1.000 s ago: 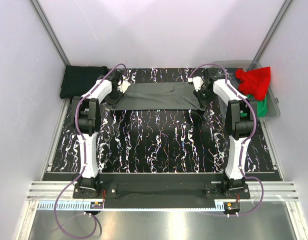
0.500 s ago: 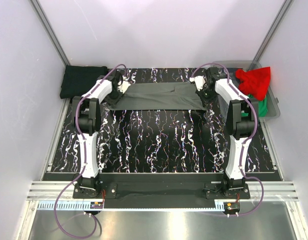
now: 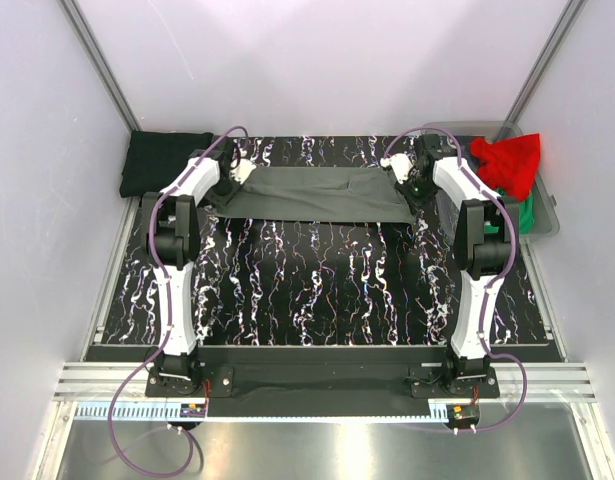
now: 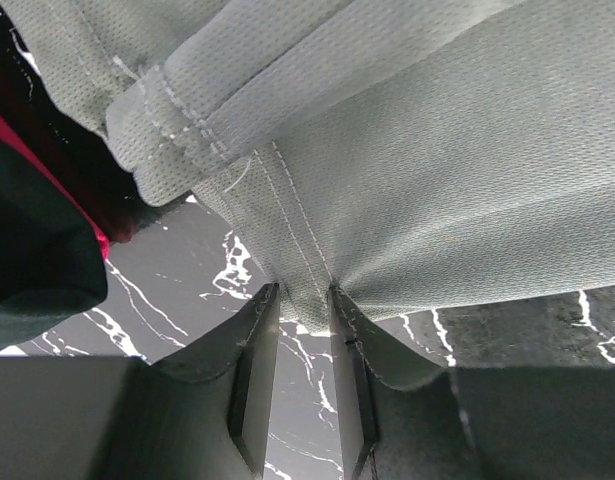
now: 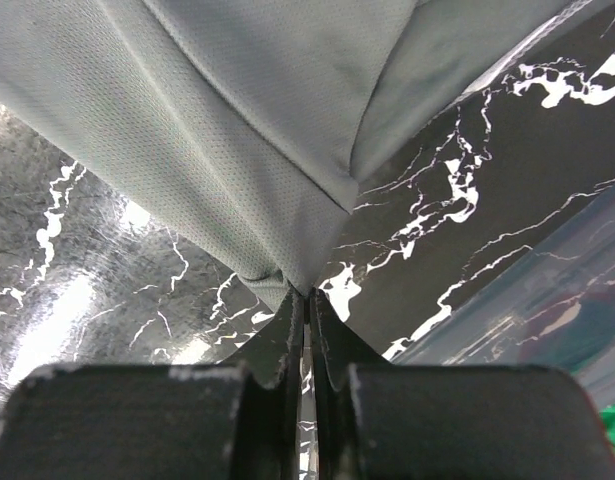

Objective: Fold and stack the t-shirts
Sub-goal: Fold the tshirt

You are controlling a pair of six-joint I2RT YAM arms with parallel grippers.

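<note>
At the far left, on the patterned table [image 3: 317, 290], lies a black t-shirt [image 3: 165, 160], close beside the work

The left tool [image 4: 302, 292] is partly open around the left end of the dark grey t-shirt [image 3: 312, 193]. Its wrist view shows a stitched edge of the cloth running down between the two fingers, with the rest fanning up and away.

The shirt itself lies across the far part of the table as a flat band. Its long axis runs left to right, spanning the gap between the two arms. From the left tool it stretches to the right, and from the right tool to the left, so each arm has its own end and neither is nearer the whole. I cannot tell which end is the neck and which the hem.

The right tool [image 5: 308, 295] is clamped on the opposite end, with its jaws almost touching and a corner of grey cloth nipped between them.

Any coming fold probably turns on both ends travelling together, square to that long axis, or the band will skew.

Just beside the right arm stands a clear bin [image 3: 549, 226], holding a red t-shirt [image 3: 507, 160] and a green t-shirt [image 3: 527, 212]
</note>
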